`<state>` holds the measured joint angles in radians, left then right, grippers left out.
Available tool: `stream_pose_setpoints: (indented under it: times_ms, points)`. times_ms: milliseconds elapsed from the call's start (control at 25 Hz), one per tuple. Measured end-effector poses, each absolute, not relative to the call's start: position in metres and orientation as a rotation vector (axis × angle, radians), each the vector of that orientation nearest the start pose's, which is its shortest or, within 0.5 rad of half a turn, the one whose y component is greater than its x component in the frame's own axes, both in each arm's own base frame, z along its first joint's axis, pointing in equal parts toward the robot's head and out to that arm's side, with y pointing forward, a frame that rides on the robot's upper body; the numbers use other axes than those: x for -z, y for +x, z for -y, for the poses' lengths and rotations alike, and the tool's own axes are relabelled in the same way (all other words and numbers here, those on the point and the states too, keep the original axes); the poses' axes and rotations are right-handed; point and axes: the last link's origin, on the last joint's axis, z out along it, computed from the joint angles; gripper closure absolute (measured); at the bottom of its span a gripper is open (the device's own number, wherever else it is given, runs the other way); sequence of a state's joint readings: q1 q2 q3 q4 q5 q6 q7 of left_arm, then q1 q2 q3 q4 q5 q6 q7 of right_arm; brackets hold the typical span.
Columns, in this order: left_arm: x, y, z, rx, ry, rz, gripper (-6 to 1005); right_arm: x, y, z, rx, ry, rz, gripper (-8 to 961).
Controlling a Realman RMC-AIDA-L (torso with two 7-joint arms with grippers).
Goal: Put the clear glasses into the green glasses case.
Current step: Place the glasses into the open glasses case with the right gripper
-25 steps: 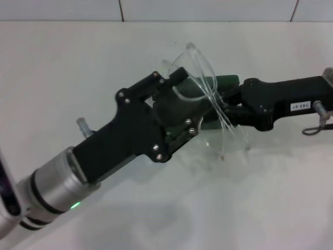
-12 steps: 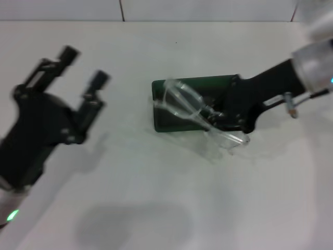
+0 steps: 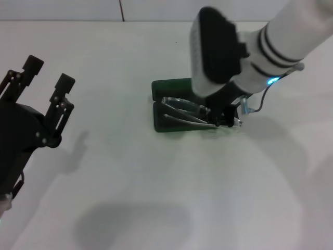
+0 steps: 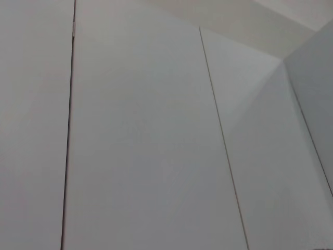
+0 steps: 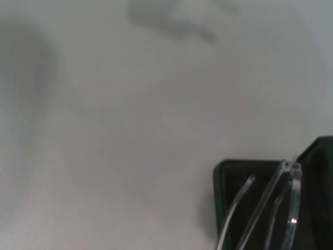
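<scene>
The green glasses case (image 3: 167, 125) lies open at mid-table, its lid (image 3: 170, 86) standing toward the far side. The clear glasses (image 3: 182, 111) rest across the open case, arms folded, their right end reaching past the case's edge. My right gripper (image 3: 221, 119) points down at that right end and is shut on the clear glasses; the wrist hides most of its fingers. The right wrist view shows the glasses' thin arms (image 5: 270, 208) over the case's dark lining and green rim (image 5: 220, 177). My left gripper (image 3: 47, 74) hovers open at the far left, well away from the case.
The white table (image 3: 156, 198) carries nothing else besides the case. A tiled wall (image 3: 62, 9) runs along its far edge. The left wrist view holds only pale wall panels (image 4: 140, 146).
My left arm has pulled back to the left. My right arm swung over the case and lowered the clear glasses, which now lie flatter across the open case.
</scene>
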<state>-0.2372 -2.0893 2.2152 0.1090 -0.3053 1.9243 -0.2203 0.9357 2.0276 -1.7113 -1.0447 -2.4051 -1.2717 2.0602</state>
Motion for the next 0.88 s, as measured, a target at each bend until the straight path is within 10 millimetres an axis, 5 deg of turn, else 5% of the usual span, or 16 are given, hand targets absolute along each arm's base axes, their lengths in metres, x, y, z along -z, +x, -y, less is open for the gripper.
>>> stream_pose_setpoints:
  times_ms: [880]
  points:
    - [0.007, -0.279, -0.219, 1.235, -1.77, 0.063, 467, 0.095, 0.092, -0.385, 0.841, -2.617, 0.622, 771]
